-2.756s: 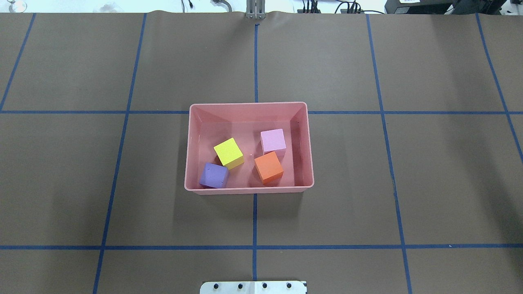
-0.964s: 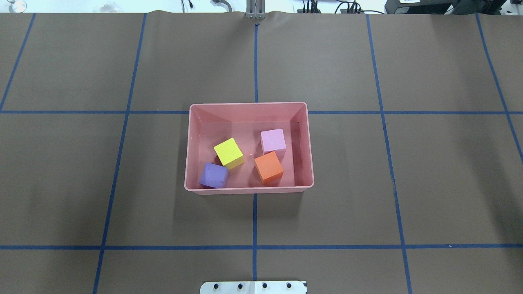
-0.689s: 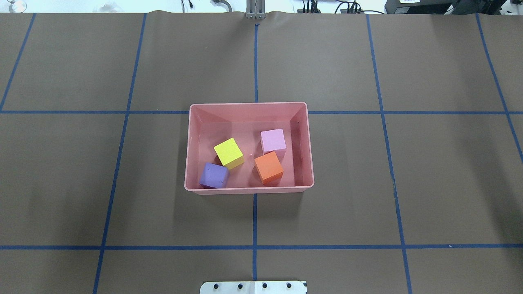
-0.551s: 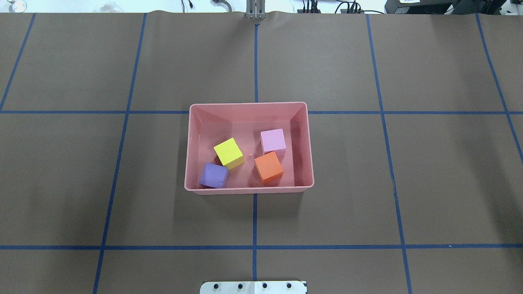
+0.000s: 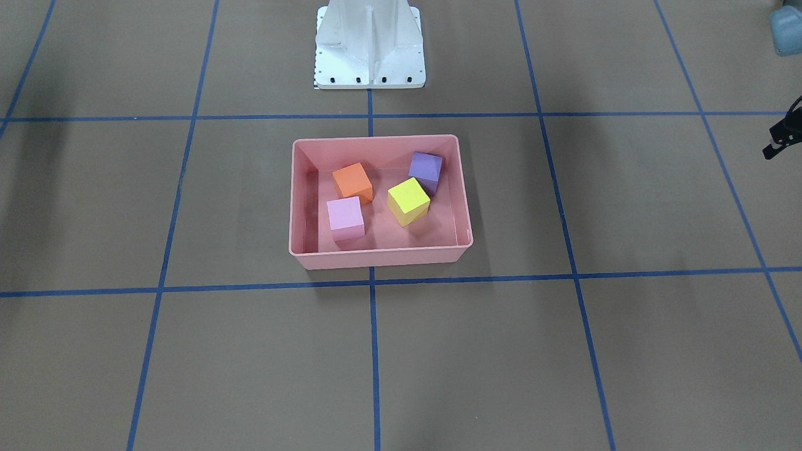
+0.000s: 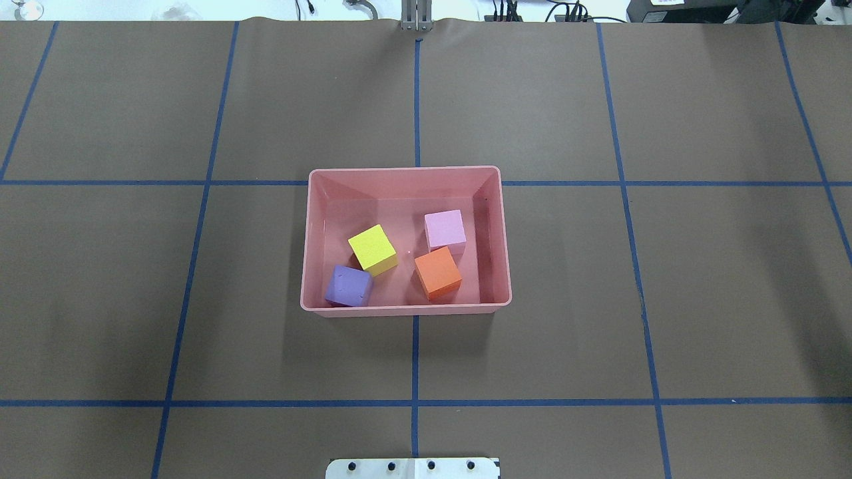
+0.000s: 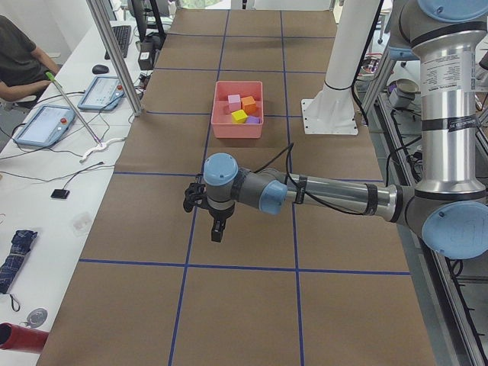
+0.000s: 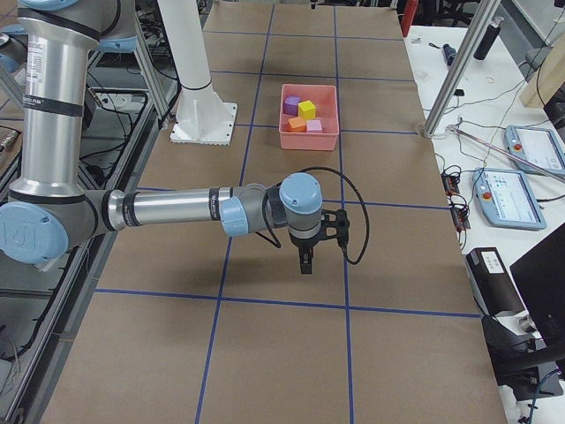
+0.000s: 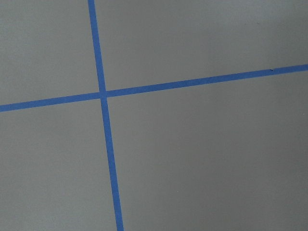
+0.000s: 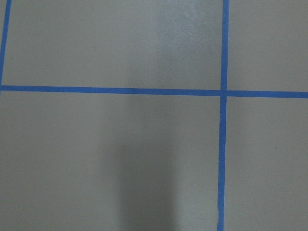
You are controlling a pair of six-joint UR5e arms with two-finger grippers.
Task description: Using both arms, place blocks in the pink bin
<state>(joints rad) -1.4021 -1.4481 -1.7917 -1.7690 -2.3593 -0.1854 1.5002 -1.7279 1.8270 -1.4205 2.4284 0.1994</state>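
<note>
Overhead exterior: bin (image 6: 405, 170) holds all four: yellow block (image 6: 373, 249) just beside purple block (image 6: 348, 285) in its left half, pink block (image 6: 444, 229) just beside orange block (image 6: 437, 273) in its right. Left gripper (image 7: 216, 232) and right gripper (image 8: 305, 265) point down over table (image 7: 252, 305), well apart from bin. Whether their jaws are parted or closed: cannot tell.

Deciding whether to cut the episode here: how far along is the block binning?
Done: the lilac block, orange block, yellow-green block and purple block all sit inside the pink bin. In hand: nothing visible; the left pincer and right pincer hang well away from the bin, open or shut unclear. Left: no block shows outside the bin, so likely nothing.
</note>
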